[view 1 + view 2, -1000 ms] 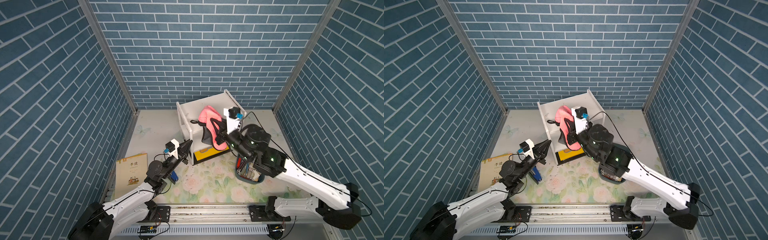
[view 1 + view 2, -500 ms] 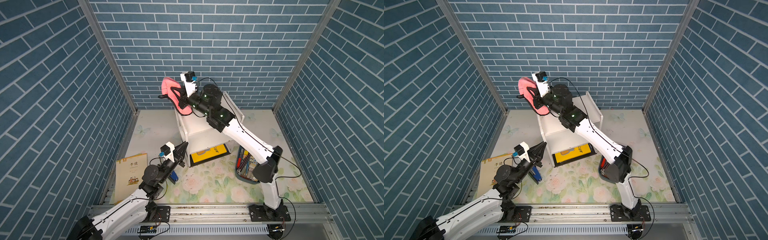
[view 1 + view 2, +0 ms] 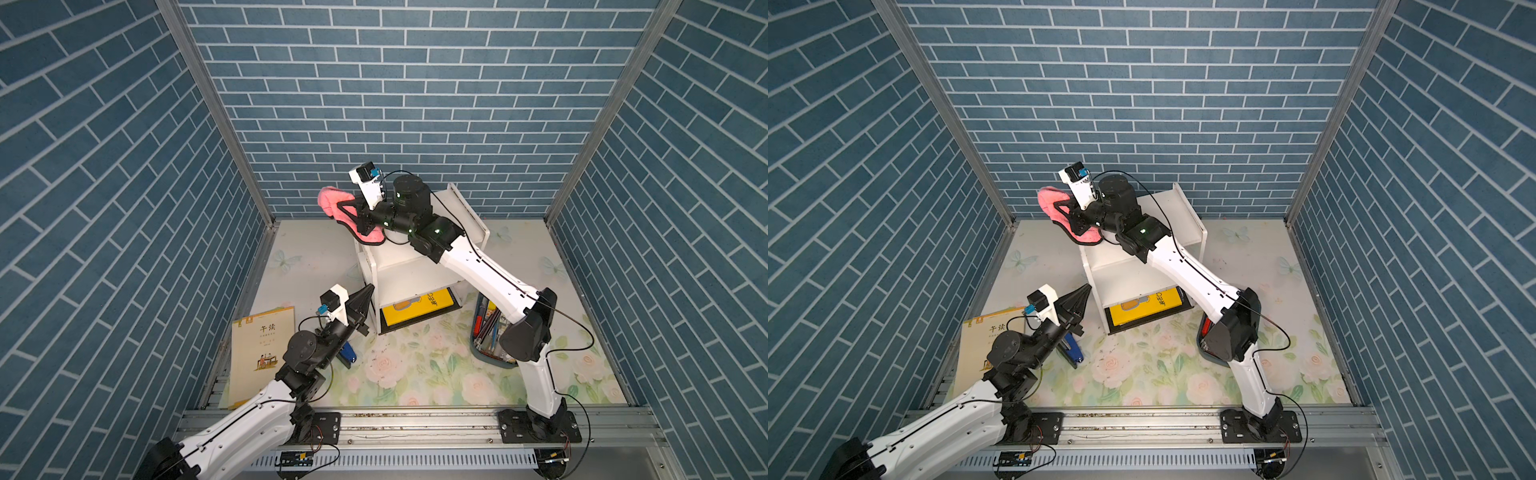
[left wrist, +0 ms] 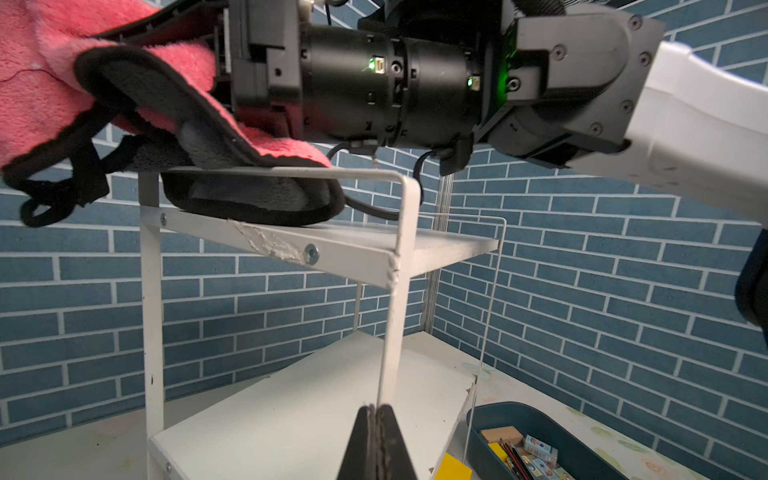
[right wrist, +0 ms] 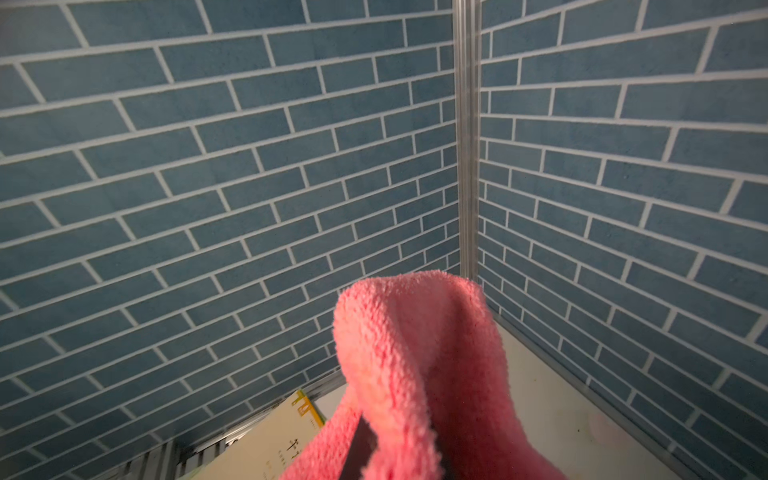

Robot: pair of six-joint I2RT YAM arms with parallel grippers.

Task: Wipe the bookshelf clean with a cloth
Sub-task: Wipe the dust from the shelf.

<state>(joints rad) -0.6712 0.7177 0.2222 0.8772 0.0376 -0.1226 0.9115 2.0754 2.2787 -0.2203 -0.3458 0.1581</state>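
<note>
Gripping the cloth (image 3: pixel 330 200) over the top edge of the bookshelf (image 3: pixel 399 266), the right hand (image 3: pixel 356 216) may snag the strap (image 4: pixel 54 195) on the side frame (image 4: pixel 150 291); left hand (image 3: pixel 368 293) clenched, empty.

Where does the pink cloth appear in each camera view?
In a top view: cloth above centre, over bookshelf corner.
In a top view: cloth slightly further left.
Left wrist: cloth over the top board.
Right wrist: cloth close, before wall corner.
Landmark: bookshelf; right wrist lacks it.
</note>
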